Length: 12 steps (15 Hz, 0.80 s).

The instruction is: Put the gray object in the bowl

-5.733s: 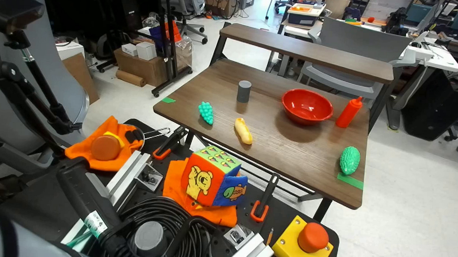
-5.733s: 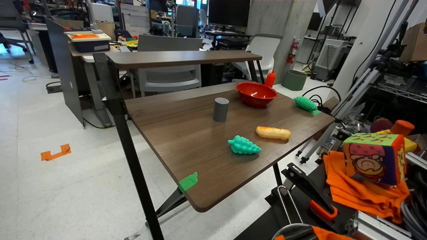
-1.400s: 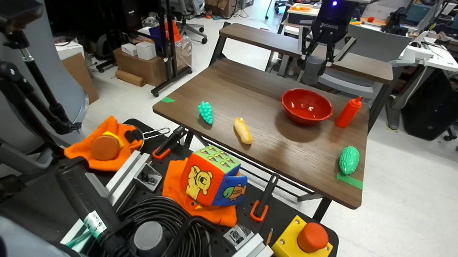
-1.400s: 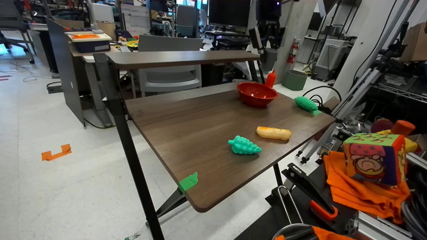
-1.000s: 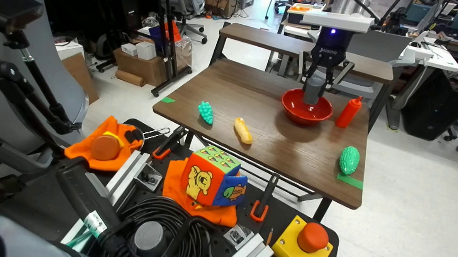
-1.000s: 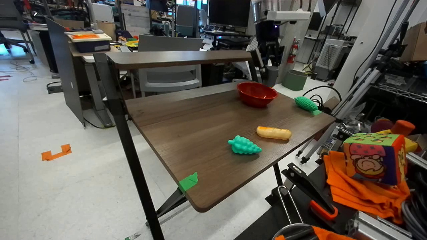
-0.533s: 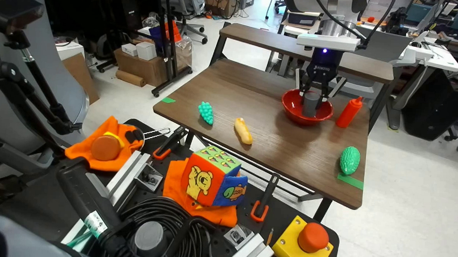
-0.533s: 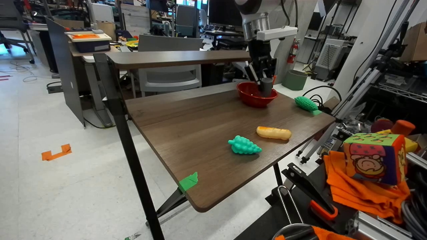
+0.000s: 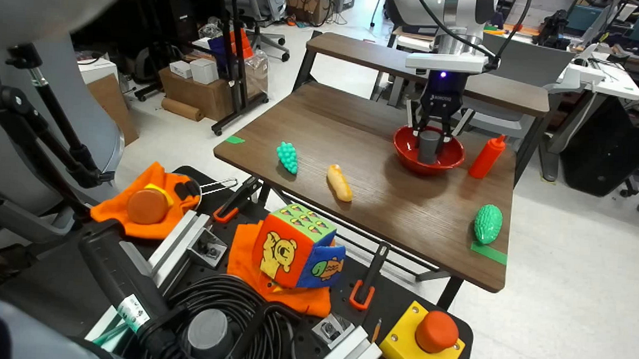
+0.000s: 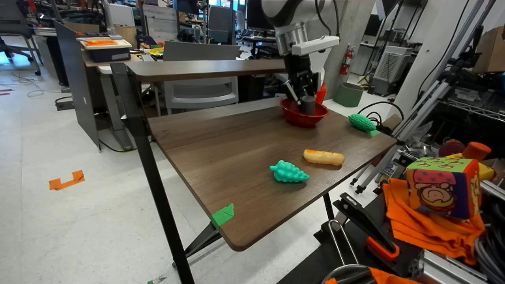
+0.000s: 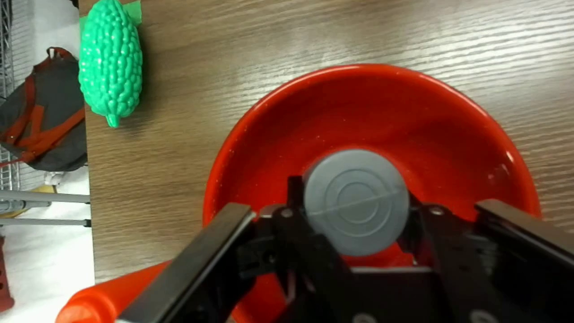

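Note:
The gray object [image 9: 428, 151] is a plain upright cylinder, its lower part down inside the red bowl [image 9: 433, 170]. My gripper [image 9: 430, 141] is shut on its sides from above. In the wrist view the round top of the gray object [image 11: 356, 202] fills the space between the dark fingers, with the bowl's red inner wall [image 11: 453, 121] all around. The bowl [image 10: 298, 119] hides the cylinder's bottom in an exterior view, so whether it touches the bowl's floor I cannot tell.
A red squeeze bottle [image 9: 486, 159] stands close beside the bowl. On the same table [image 9: 382, 214] lie a yellow bread-like piece [image 9: 340, 183], a teal grape-like toy [image 9: 287, 157] and a green bumpy toy [image 9: 488, 224]. A raised shelf [image 9: 357, 50] runs along the table's back.
The gray object stood on the table at first. It was then carried, held high behind the bowl, and has come down into it, shifting slightly sideways over the last half second.

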Available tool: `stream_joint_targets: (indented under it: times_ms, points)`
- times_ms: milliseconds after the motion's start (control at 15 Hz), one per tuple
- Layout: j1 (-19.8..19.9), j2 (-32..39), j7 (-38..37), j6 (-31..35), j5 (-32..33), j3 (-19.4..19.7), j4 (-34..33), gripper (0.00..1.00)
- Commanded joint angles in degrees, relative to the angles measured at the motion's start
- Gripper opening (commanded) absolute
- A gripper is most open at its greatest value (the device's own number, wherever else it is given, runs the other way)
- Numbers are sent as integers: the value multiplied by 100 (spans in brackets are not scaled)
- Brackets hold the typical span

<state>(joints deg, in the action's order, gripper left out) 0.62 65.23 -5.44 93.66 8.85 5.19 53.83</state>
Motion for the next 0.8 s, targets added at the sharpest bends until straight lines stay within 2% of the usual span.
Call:
stream_joint_targets:
  times_ms: [0, 267, 467, 600, 733]
  points:
    - [-70, 260, 19, -212, 80, 78, -588, 73]
    - [-77, 143, 90, -93, 112, 45, -580, 100]
    - [-61, -154, 155, -91, -2, -51, -397, 100]
    - [13, -646, 232, -539, -299, -234, -80, 100]
    - [90, -1132, 20, -1312, -673, -317, 169, 100]
